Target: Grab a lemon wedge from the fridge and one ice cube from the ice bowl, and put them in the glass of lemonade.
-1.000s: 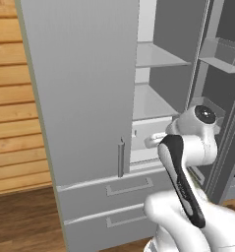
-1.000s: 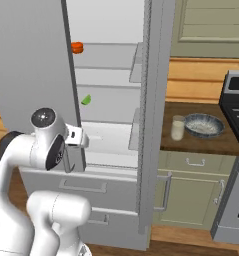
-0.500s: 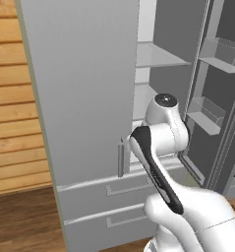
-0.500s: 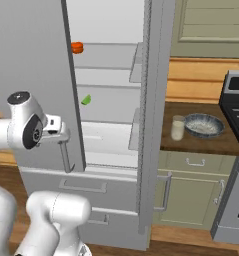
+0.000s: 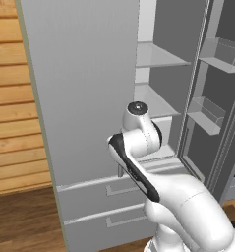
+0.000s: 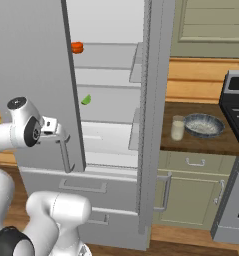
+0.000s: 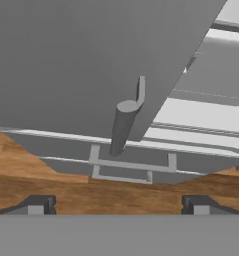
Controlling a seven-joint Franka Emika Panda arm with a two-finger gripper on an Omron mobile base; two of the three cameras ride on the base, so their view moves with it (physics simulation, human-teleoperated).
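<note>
Right base view shows the fridge with just the right door swung open, so only that first step looks done. The lemon wedge lies on a middle shelf, its long axis slanted, tip up to the right (too small to be sure). The gripper, spread wide and empty, is beside the door handle. The ice bowl and the glass of lemonade wait on the counter.

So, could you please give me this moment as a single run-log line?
end effector: open, beside door handle | fridge: only right door open | lemon wedge: on shelf | glass of lemonade, ice bowl: on counter
</note>
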